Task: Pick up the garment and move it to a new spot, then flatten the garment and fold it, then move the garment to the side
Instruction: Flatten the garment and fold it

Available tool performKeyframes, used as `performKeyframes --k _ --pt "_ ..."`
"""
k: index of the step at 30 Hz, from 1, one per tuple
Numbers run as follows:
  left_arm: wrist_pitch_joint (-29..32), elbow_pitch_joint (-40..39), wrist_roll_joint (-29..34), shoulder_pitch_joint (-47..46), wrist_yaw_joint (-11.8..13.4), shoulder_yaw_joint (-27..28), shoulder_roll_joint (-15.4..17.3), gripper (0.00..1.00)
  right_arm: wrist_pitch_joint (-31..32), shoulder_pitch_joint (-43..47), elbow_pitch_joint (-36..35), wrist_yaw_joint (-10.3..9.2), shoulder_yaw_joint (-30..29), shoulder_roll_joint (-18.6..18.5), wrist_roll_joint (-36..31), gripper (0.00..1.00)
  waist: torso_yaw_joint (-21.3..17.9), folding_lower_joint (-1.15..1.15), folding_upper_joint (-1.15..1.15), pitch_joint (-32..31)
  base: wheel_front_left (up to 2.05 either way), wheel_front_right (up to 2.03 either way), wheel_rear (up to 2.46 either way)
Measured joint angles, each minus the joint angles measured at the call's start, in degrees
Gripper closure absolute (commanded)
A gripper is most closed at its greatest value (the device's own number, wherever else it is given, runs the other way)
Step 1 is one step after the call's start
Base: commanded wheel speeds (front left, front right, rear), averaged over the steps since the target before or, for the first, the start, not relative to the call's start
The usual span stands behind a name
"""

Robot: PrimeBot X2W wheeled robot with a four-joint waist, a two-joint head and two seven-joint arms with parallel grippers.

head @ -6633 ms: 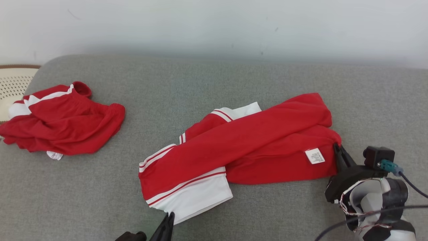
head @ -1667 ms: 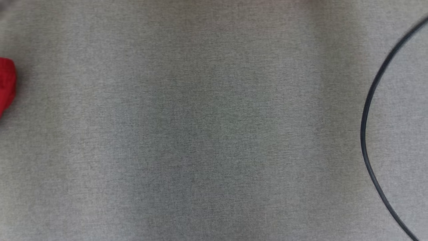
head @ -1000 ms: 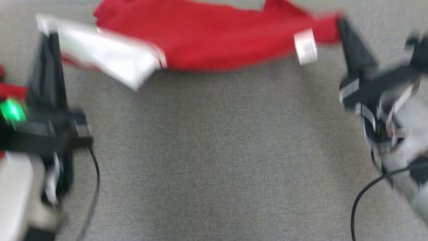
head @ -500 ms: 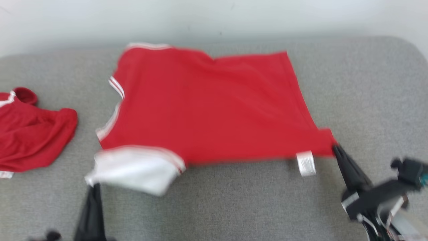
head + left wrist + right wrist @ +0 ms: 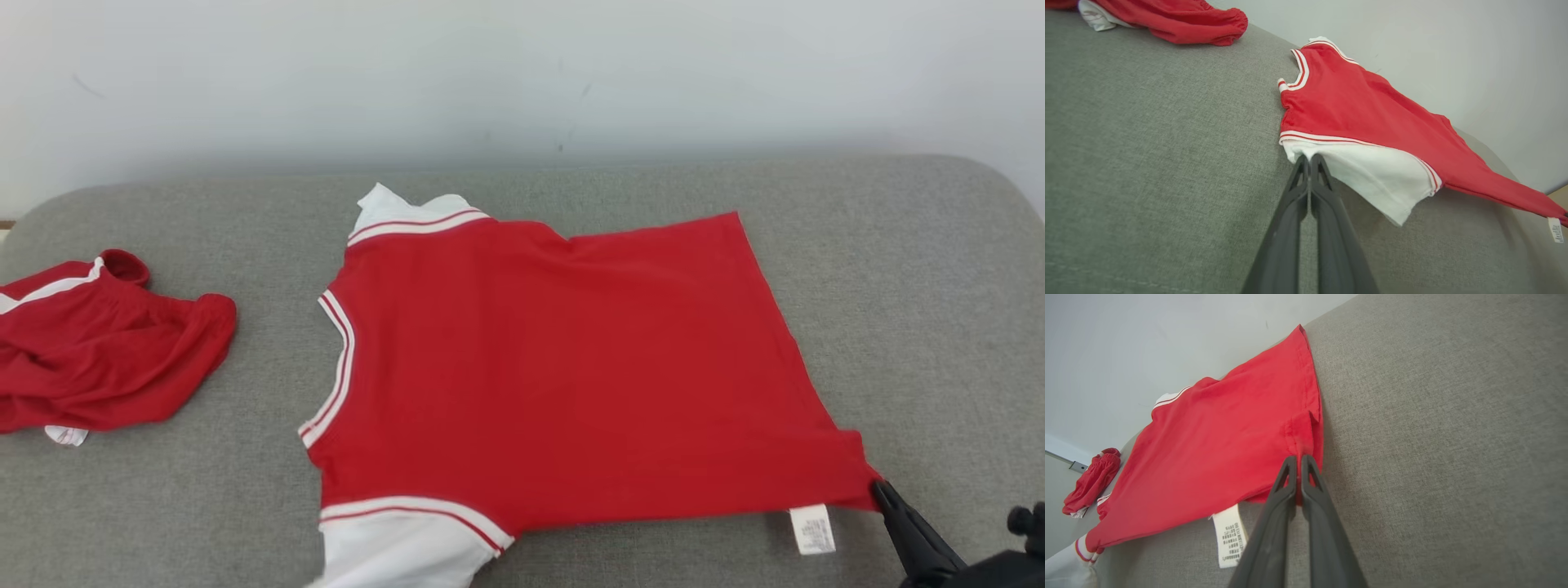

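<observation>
Below white wall (image 5: pixel 522 73): grey cushion (image 5: pixel 898 269) w/ tee (image 5: pixel 555 367)

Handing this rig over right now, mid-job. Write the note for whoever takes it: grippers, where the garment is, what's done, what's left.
Grippers: left gripper shut on the near white sleeve of the red T-shirt with white sleeves; right gripper shut on the shirt's near hem corner, beside the white care label.
Shirt: spread out, nearly flat, in the middle of the grey fabric cushion, neckline toward the robot's left. A crumpled red garment lies apart at the far left.
Done: shirt picked up and laid out.
Left: set the gripped corners down smooth, fold it, move it aside.
</observation>
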Motion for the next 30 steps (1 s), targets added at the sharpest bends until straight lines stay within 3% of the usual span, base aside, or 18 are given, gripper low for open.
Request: performKeyframes --k 6,17,23,30 --pt "0.00 3.11 0.70 1.34 -2.26 0.21 -0.42 1.00 1.94 3.13 0.07 0.00 -1.88 0.15 -1.10 1.00 0.39 0.01 0.00 -0.99 0.00 0.00 0.00" --pt "0.00 0.88 6.23 -5.97 -6.51 1.66 0.11 1.00 4.36 2.14 -2.21 0.00 -7.44 5.03 -1.37 1.00 -0.19 0.02 0.01 -0.96 0.00 0.00 0.00" --pt "0.70 1.52 7.62 -15.10 -7.64 0.78 3.04 1.00 6.60 -2.83 -2.50 0.00 -10.06 6.78 -3.94 1.00 -1.37 0.02 0.01 -0.12 0.00 0.00 0.00" --pt "2.34 9.72 7.09 -27.24 -8.77 -0.64 6.26 1.00 10.36 -11.48 5.28 -0.01 -11.48 12.60 -8.68 1.00 -2.50 0.02 0.01 2.07 0.00 0.00 0.00"
